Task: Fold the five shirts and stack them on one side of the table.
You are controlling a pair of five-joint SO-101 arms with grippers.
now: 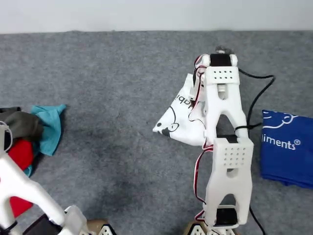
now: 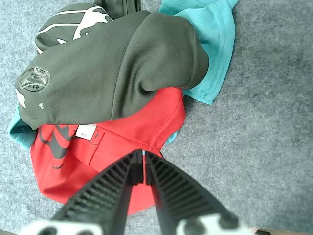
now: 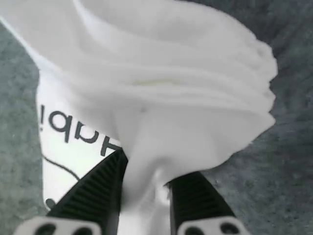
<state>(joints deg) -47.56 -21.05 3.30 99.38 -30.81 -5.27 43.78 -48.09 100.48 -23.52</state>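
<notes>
High view: blue shirt (image 1: pixel 287 147) folded at surface (image 1: pixel 107 73) right edge, white shirt (image 1: pixel 176 120) mid-surface pinched in right claw (image 3: pixel 146 171), unfolded pile (image 1: pixel 29 134) left under closed, empty left claw (image 2: pixel 143 159); judged one of five done.

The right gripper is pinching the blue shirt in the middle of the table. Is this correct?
Not quite: the right gripper is pinching the white shirt in the middle of the table, as the right wrist view shows. The blue shirt lies apart.
</notes>
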